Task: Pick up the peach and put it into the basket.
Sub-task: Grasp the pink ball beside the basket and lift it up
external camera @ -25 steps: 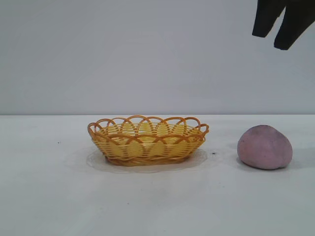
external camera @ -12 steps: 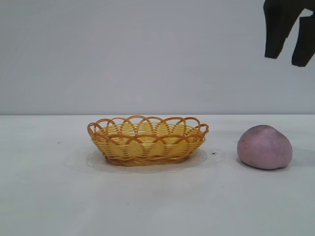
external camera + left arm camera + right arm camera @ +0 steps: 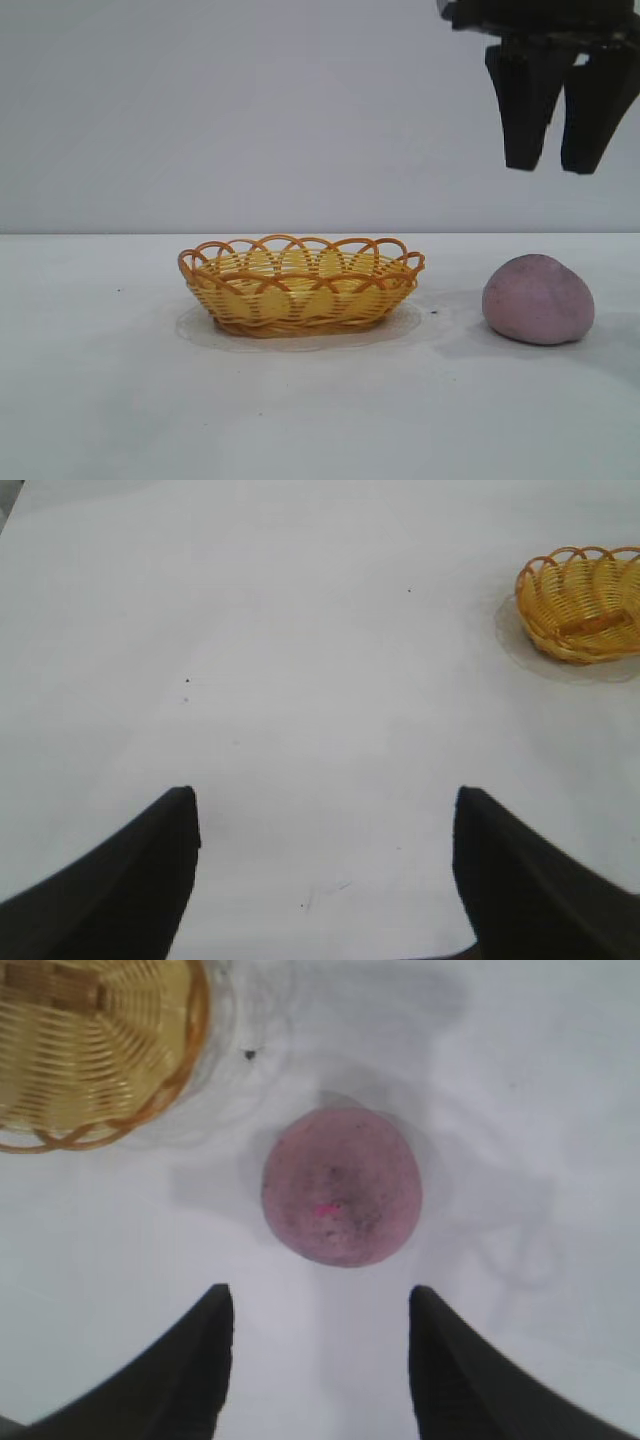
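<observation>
The pinkish-purple peach [image 3: 538, 299] sits on the white table to the right of the basket [image 3: 300, 284], a shallow yellow wicker oval with an orange looped rim. My right gripper [image 3: 551, 165] hangs open and empty well above the peach. In the right wrist view the peach [image 3: 341, 1186] lies on the table ahead of the open gripper [image 3: 321, 1300], with the basket's rim [image 3: 190, 1055] beside it. My left gripper [image 3: 325, 802] is open and empty over bare table, far from the basket [image 3: 580, 605]; it does not show in the exterior view.
The white table [image 3: 120, 400] stretches around the basket and peach. A pale wall stands behind. A small dark speck [image 3: 434, 313] lies between basket and peach.
My right gripper has come down and slightly left, from the top right corner to a spot above the peach. Peach and basket have not moved.
</observation>
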Action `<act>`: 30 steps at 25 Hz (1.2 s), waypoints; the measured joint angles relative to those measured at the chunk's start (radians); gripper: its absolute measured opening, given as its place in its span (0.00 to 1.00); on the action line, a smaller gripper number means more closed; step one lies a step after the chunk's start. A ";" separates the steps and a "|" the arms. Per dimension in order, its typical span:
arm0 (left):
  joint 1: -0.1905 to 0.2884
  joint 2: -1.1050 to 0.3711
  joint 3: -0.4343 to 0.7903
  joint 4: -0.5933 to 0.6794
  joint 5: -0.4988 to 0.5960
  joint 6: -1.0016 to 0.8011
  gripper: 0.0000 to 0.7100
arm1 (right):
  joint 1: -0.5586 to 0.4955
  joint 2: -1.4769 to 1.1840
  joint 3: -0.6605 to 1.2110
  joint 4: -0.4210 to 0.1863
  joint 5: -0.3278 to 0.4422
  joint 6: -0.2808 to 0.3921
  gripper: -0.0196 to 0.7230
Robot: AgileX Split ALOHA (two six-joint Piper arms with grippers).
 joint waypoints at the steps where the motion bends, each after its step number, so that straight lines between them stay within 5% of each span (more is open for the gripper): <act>1: 0.000 0.000 0.000 0.000 0.000 0.000 0.66 | 0.000 0.014 0.002 0.002 -0.008 0.000 0.53; 9: 0.000 0.000 0.000 0.000 0.000 0.000 0.66 | 0.000 0.136 0.002 0.005 -0.043 -0.006 0.53; 14: 0.000 0.000 0.000 0.000 0.000 0.000 0.66 | 0.000 0.166 0.002 -0.004 -0.075 -0.008 0.16; 17: 0.000 0.000 0.000 0.000 0.000 0.000 0.66 | 0.000 0.166 0.002 -0.036 -0.079 -0.008 0.03; 30: 0.000 0.000 0.000 0.000 0.000 0.000 0.66 | 0.010 -0.019 -0.044 -0.070 -0.044 -0.011 0.03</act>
